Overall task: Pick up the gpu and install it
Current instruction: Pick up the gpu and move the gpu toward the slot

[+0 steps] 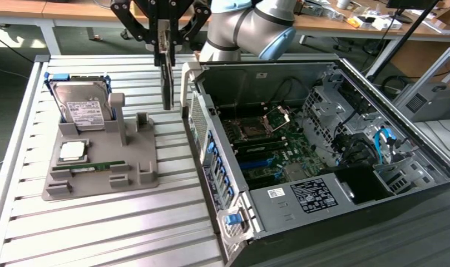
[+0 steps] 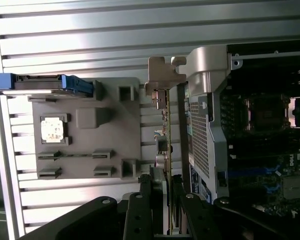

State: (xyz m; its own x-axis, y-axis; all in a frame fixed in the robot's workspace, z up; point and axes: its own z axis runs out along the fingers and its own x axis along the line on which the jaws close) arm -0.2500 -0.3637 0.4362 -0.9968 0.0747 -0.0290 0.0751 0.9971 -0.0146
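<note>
- The fingers (image 1: 145, 33) at the top centre of the exterior view are clamped on the gpu (image 1: 167, 78), one finger on each face of the card's upper end.
- The gpu hangs upright and edge-on, clear of the desk (image 1: 98, 233), in the gap between the grey holder tray (image 1: 98, 186) and the open computer case (image 1: 321, 144).
- In the wrist view the gpu (image 2: 166, 125) appears as a thin edge running away from the fingers (image 2: 140, 210), with its silver bracket (image 2: 165, 75) at the far end, just beside the case's rear corner.
- The card is outside the case, not seated in any slot.
- The arm (image 1: 247, 28) reaches in from the upper centre of the frame.
- On the tray, at the exterior view's left, a hard drive (image 1: 84, 105) stands tilted in its cradle; a processor chip (image 1: 74, 150) lies flat and a narrow green memory stick (image 1: 91, 166) stands on its long edge below it.
- The case lies on its side at the exterior view's right, its motherboard (image 1: 262, 139) exposed.
</note>
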